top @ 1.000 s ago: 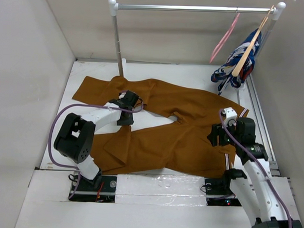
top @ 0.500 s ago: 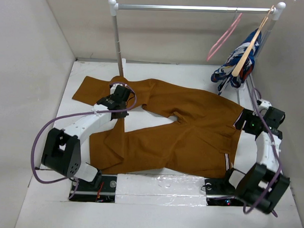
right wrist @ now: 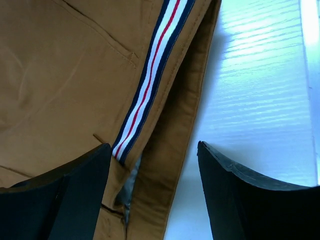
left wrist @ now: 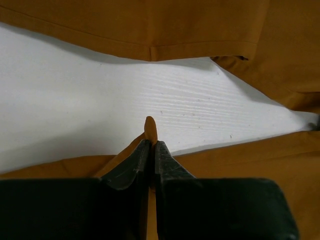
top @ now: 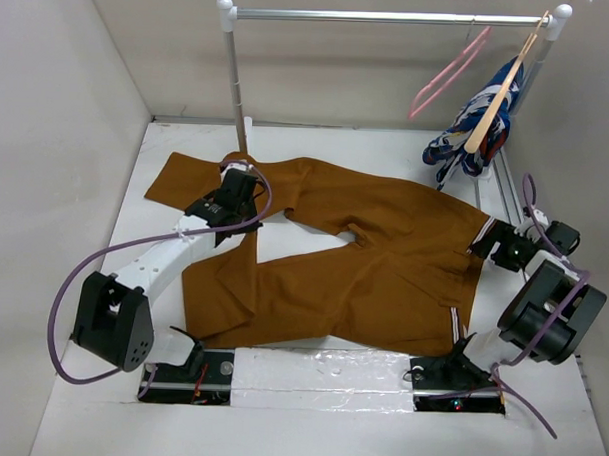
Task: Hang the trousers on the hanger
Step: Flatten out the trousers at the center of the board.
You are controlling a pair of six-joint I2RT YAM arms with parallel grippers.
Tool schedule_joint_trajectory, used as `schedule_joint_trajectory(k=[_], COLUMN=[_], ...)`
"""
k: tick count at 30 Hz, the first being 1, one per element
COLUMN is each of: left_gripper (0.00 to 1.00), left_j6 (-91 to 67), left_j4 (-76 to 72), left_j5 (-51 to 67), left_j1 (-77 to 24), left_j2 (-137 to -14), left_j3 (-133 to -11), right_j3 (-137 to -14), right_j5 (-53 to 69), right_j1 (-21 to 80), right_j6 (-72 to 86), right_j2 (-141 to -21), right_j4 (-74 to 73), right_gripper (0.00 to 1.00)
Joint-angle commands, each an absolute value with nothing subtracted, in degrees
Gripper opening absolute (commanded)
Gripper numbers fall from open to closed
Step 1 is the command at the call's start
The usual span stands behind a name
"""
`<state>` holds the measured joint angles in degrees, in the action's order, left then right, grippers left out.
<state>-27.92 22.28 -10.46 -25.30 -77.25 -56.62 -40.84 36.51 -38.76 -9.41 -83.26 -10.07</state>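
The rust-brown trousers (top: 383, 261) lie spread flat on the white table, legs to the left, striped waistband (right wrist: 150, 80) to the right. My left gripper (top: 237, 201) is shut on a fold of trouser-leg cloth (left wrist: 150, 129) that pokes out between its fingertips. My right gripper (top: 496, 243) hovers open over the waistband edge, which lies between its two fingers (right wrist: 85, 175) without touching them. The pink hanger (top: 445, 75) hangs from the rail at the upper right, apart from both grippers.
A metal rail (top: 392, 17) on two posts crosses the back. A pale wooden hanger (top: 499, 90) carrying a blue, white and red patterned garment (top: 468, 139) hangs at its right end. Grey walls close in both sides.
My left gripper closed on the trouser-leg fold and shifted slightly toward the back left. My right arm swung out to the right edge and its gripper moved to the waistband, opening wider.
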Motion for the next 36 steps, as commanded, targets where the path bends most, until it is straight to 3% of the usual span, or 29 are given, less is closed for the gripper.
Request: schedule_joint_trajectory(k=[1, 3, 5, 6, 9, 11, 16, 23, 26, 27, 30, 34, 36], left_gripper=[0.00, 0.00, 0.00, 0.00, 0.00, 0.00, 0.00, 0.00, 0.00, 0.00, 0.00, 0.00, 0.00], left_j6=[-28.21, -28.13, -27.69, -27.60, -27.60, -27.60, -27.69, -26.37, -26.28, -26.02, -25.05, -23.99, -24.43], left_j4=[19.95, 20.13, 20.65, 20.92, 21.71, 22.32, 23.12, 23.20, 23.81, 24.17, 25.40, 26.02, 24.79], left_j5=[-10.36, -10.63, -12.39, -13.00, -15.46, -17.48, -17.32, -18.37, -19.68, -20.12, -22.06, -18.73, -10.87], left_j1=[-25.31, -25.31, -24.61, -24.61, -24.61, -24.61, -21.19, -18.28, -18.28, -17.67, -14.95, -7.49, -0.66], left_j2=[-73.31, -72.60, -72.16, -72.16, -72.42, -72.51, -71.64, -71.80, -72.77, -73.03, -74.09, -74.01, -72.25], left_j3=[-57.04, -57.48, -58.01, -58.70, -59.76, -60.20, -60.47, -58.62, -58.36, -58.71, -59.85, -59.77, -58.54], right_j3=[-38.33, -37.97, -37.18, -37.18, -38.49, -41.11, -51.22, -65.47, -68.72, -69.43, -71.54, -65.33, -57.25], right_j5=[40.60, 40.34, 41.13, 41.65, 40.61, 39.30, 28.67, 15.04, 13.71, 13.62, 15.63, 19.51, 20.12], right_j1=[-38.67, -38.67, -38.67, -38.67, -39.20, -39.73, -39.73, -38.58, -37.27, -37.27, -34.72, -29.98, -26.47], right_j6=[-7.30, -6.51, -5.46, -4.41, -4.04, -4.22, -7.29, -9.67, -9.23, -8.97, -9.05, -7.91, -5.64], right_j2=[-86.56, -87.70, -88.85, -89.47, -88.77, -86.14, -83.49, -91.04, -92.63, -92.90, -91.24, -79.78, -73.16], right_j4=[-1.34, -0.53, 3.41, 3.78, 3.17, 0.36, -12.02, -21.00, -20.74, -20.92, -22.85, -22.17, -20.49], right_gripper=[0.73, 0.70, 0.57, 0.39, 0.06, 0.00, 0.00, 0.00, 0.09, 0.25, 0.55, 0.60, 0.59])
